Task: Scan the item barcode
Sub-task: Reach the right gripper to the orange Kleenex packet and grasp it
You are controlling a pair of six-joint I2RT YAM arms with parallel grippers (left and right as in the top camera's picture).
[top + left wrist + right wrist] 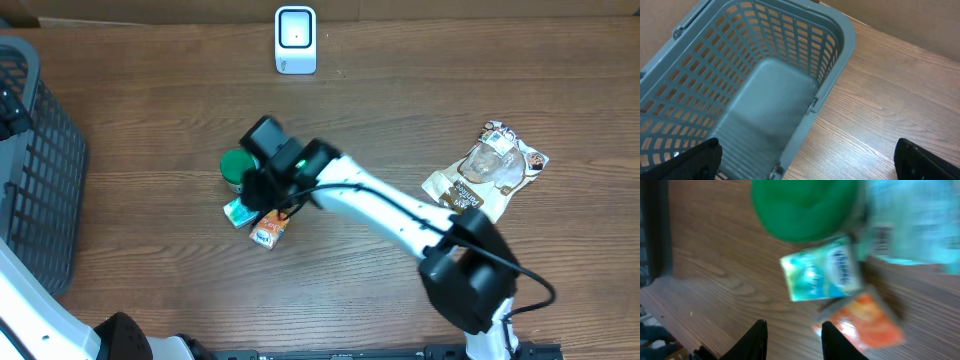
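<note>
Teal packet (820, 275) lies on the desk (150, 270) against the green-lidded jar (237, 165). A grey basket (40, 170) stands far left of the jar, with the left fingers (695, 160) spread wide above it. The right fingers (757, 340), narrowly parted near the jar, grasp nothing. An orange packet (865, 320) lies right beside the teal one.

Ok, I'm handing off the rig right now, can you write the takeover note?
Left gripper: open, empty, over the basket.
Right gripper: fingers apart, nothing between them, low over the teal packet and orange packet, beside the green lid.
Scanner: at the table's far edge.
Done: nothing grasped or scanned.
Left: grasp an item, show its barcode to the scanner.
</note>
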